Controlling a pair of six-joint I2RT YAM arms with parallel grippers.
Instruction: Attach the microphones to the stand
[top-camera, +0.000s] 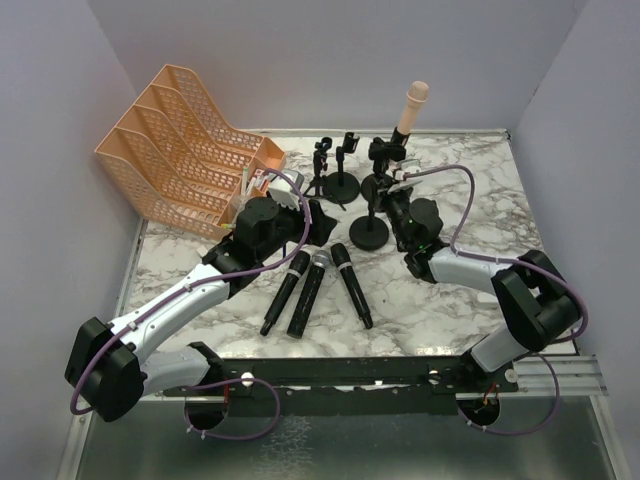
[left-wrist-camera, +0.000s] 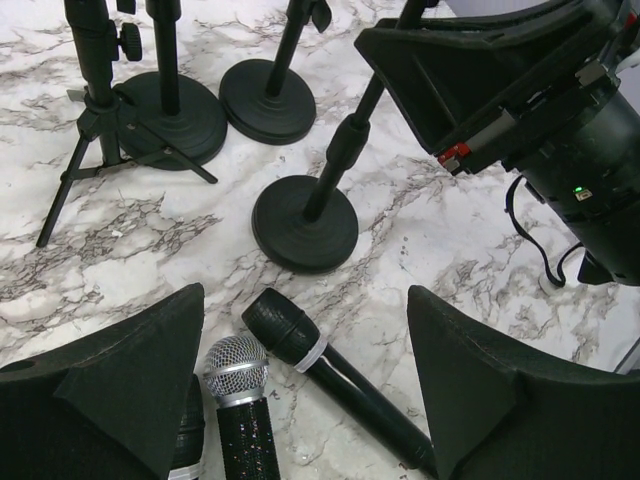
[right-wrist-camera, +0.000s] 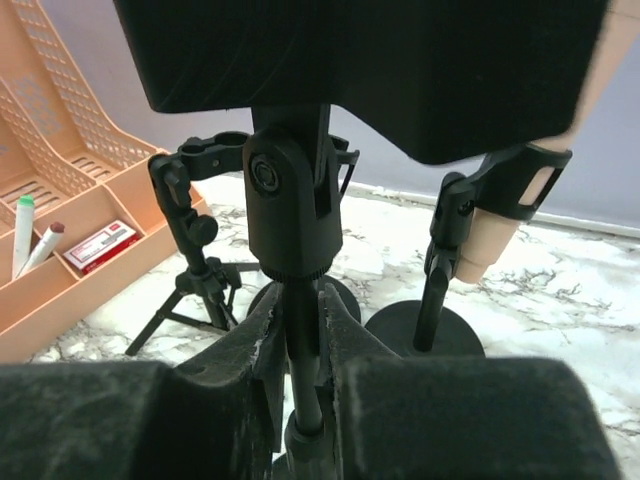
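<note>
Microphones, three of them, lie flat and side by side on the marble table (top-camera: 430, 320) in the top view: a black microphone (top-camera: 284, 292), a silver-headed microphone (top-camera: 308, 292) and a second black microphone (top-camera: 352, 285). The pink microphone (top-camera: 413, 108) stands up in the clip of the back stand (top-camera: 388, 152). My left gripper (top-camera: 322, 225) hangs just past their heads. My right gripper (top-camera: 395, 205) is at the front stand (top-camera: 368, 232).

From my left wrist, my fingers (left-wrist-camera: 120, 400) are spread wide and hold nothing. The silver head and a black microphone lie below them.

From my right wrist, my fingers (right-wrist-camera: 250, 350) are pinched close on the thin pole of the front stand and seem to touch it on both sides. In the orange tray (right-wrist-camera: 60, 130) a small box (right-wrist-camera: 100, 245) has a red label, too small to read
</note>
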